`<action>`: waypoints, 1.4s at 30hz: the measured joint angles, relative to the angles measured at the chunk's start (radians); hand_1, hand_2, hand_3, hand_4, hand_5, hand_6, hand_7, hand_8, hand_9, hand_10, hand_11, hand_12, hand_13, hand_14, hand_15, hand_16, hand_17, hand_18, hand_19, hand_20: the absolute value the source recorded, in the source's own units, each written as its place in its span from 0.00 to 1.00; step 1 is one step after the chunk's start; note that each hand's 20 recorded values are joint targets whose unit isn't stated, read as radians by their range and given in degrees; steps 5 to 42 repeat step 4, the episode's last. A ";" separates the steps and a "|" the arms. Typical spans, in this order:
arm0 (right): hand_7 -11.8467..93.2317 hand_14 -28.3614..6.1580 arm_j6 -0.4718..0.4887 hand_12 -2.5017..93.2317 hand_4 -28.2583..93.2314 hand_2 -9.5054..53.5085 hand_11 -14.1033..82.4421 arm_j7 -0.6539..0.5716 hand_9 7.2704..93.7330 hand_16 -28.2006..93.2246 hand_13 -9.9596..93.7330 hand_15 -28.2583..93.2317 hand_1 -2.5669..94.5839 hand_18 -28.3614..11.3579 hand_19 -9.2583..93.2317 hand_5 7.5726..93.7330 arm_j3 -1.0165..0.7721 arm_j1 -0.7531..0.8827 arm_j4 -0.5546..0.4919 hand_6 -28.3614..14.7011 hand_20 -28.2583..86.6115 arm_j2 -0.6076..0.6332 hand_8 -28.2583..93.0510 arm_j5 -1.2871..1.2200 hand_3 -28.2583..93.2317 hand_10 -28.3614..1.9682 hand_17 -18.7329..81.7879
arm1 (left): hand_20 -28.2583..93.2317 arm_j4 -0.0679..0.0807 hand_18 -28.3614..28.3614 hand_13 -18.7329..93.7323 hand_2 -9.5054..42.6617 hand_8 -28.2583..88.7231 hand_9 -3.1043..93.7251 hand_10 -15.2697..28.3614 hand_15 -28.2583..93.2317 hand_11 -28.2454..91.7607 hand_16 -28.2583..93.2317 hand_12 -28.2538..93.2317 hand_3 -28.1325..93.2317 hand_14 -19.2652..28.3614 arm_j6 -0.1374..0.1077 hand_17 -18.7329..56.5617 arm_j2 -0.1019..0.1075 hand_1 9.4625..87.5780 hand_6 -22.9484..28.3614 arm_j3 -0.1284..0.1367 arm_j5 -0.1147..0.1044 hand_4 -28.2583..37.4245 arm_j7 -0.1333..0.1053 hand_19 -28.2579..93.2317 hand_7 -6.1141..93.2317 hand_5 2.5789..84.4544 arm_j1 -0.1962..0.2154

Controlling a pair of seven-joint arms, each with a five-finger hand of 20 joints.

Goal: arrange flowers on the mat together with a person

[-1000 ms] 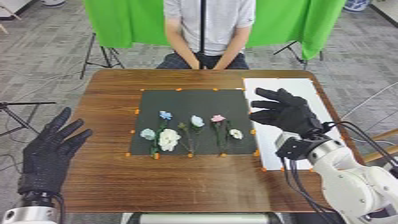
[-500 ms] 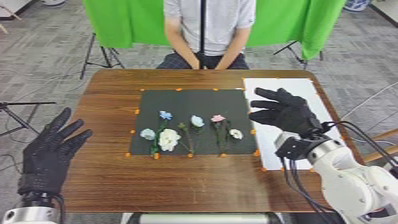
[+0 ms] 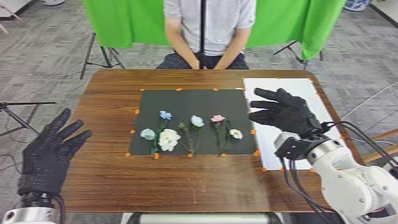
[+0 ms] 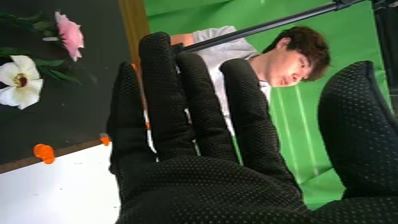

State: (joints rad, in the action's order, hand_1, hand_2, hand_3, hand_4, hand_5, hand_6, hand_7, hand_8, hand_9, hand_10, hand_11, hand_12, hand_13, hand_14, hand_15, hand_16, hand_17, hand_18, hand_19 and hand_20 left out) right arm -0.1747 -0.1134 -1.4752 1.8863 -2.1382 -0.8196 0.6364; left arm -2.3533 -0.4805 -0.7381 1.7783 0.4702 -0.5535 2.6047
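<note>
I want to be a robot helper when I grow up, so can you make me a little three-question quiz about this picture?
1. True or false: the robot's right hand is empty.

2. Which flower lies nearest the white sheet?
a) a blue one
b) a pink one
c) a white one

3. Fill in the missing word: the flowers lie on a dark ____.

Key: 1. true; 2. c; 3. mat

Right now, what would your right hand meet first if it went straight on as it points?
Likely the seated person's arm, past the table, though depth from the right hand is unclear.
</note>
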 measured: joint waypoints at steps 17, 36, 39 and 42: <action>0.25 0.28 0.000 0.18 0.03 0.24 0.29 0.000 0.48 0.31 0.51 0.61 0.27 0.15 0.65 0.47 0.000 0.000 0.000 0.62 0.36 0.000 0.14 0.000 0.83 0.32 0.30 | 0.37 0.000 0.81 0.35 0.35 0.17 0.33 0.68 0.60 0.38 0.19 0.34 0.85 0.86 0.001 0.12 -0.008 0.10 0.53 0.000 0.008 0.00 0.009 0.53 0.16 0.34 -0.004; 0.25 0.28 0.000 0.18 0.03 0.24 0.29 0.000 0.48 0.31 0.51 0.61 0.27 0.15 0.65 0.47 0.000 0.000 0.000 0.62 0.36 0.000 0.14 0.000 0.83 0.32 0.30 | 0.37 0.000 0.81 0.35 0.35 0.17 0.33 0.68 0.60 0.38 0.19 0.34 0.85 0.86 0.001 0.12 -0.008 0.10 0.53 0.000 0.008 0.00 0.009 0.53 0.16 0.34 -0.004; 0.25 0.28 0.000 0.18 0.03 0.24 0.29 0.000 0.48 0.31 0.51 0.61 0.27 0.15 0.65 0.47 0.000 0.000 0.000 0.62 0.36 0.000 0.14 0.000 0.83 0.32 0.30 | 0.37 0.000 0.81 0.35 0.35 0.17 0.33 0.68 0.60 0.38 0.19 0.34 0.85 0.86 0.001 0.12 -0.008 0.10 0.53 0.000 0.008 0.00 0.009 0.53 0.16 0.34 -0.004; 0.25 0.28 0.000 0.18 0.03 0.24 0.29 0.000 0.48 0.31 0.51 0.61 0.27 0.15 0.65 0.47 0.000 0.000 0.000 0.62 0.36 0.000 0.14 0.000 0.83 0.32 0.30 | 0.37 0.000 0.81 0.35 0.35 0.17 0.33 0.68 0.60 0.38 0.19 0.34 0.85 0.86 0.001 0.12 -0.008 0.10 0.53 0.000 0.008 0.00 0.009 0.53 0.16 0.34 -0.004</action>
